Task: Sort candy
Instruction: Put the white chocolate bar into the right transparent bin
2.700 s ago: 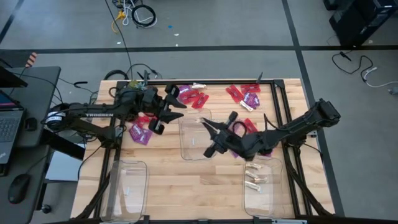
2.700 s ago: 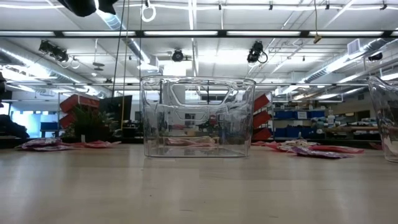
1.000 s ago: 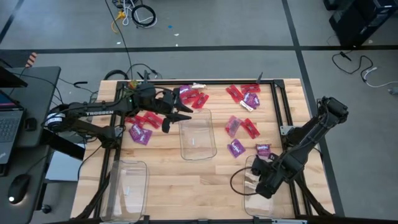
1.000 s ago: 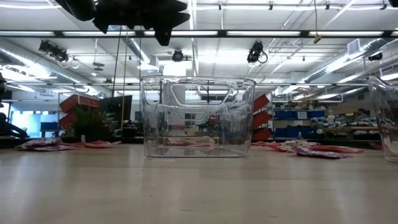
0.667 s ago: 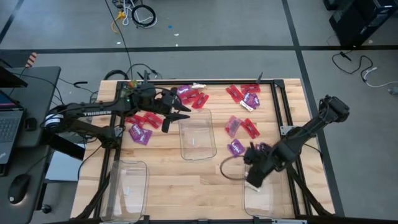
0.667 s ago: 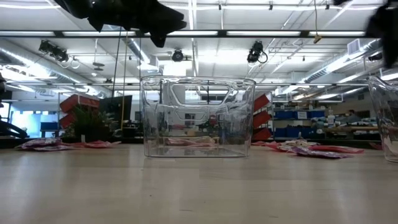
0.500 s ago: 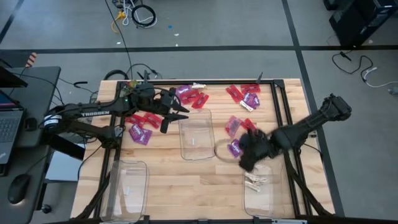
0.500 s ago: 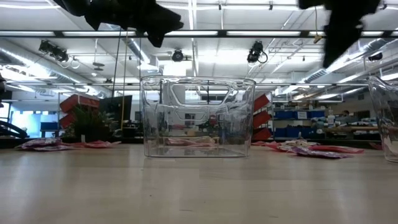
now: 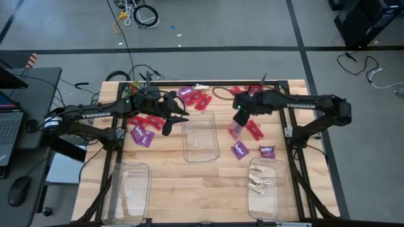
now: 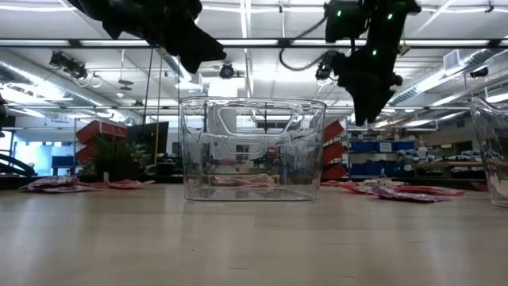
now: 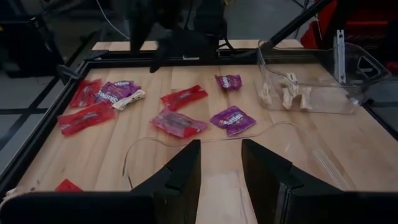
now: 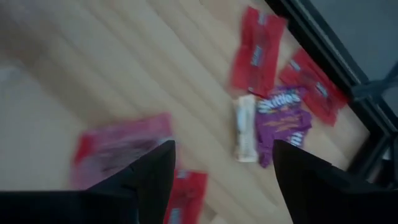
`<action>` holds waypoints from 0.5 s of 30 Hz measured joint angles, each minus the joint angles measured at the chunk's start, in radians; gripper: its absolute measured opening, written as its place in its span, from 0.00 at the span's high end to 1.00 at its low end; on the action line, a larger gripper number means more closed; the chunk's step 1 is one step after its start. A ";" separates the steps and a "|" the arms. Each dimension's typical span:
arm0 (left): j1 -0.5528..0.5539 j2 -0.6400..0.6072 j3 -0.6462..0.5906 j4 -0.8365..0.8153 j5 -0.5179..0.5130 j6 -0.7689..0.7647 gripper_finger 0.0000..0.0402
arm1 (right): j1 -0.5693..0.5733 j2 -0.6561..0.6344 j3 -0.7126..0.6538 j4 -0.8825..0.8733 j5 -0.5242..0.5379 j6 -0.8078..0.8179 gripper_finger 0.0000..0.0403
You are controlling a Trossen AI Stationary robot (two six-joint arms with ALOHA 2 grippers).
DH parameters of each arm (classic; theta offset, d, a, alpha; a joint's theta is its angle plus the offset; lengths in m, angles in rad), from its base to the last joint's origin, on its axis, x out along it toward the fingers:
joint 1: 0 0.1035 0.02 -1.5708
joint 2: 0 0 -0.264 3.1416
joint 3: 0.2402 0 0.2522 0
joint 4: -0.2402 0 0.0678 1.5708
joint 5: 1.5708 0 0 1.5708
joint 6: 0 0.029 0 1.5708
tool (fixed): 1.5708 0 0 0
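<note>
Pale matt wooden tabletop [image 9: 170, 183], clear glossy plastic bins [image 9: 201, 135], shiny foil-like candy [image 11: 231, 119] wrappers, black metal frame [image 9: 278, 101].

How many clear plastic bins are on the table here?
3. The middle bin sits at the table's centre; the left bin and the right bin sit at the high view's bottom corners, the right one holding cream-wrapped candies. None looks hidden.

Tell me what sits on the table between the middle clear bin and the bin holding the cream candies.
In the high view, one purple packet lies on bare wood between the middle bin and the cream-candy bin.
</note>
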 joint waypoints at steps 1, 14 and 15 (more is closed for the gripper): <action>0.000 0.000 0.000 -0.002 0.000 0.000 0.71 | -0.025 0.013 0.000 0.001 -0.009 -0.018 0.37; 0.000 0.000 0.000 -0.021 0.000 -0.001 0.71 | -0.177 0.192 0.000 0.031 -0.048 -0.079 0.37; 0.000 0.000 0.000 -0.025 0.000 -0.001 0.71 | -0.182 0.203 0.000 0.031 -0.048 -0.080 0.37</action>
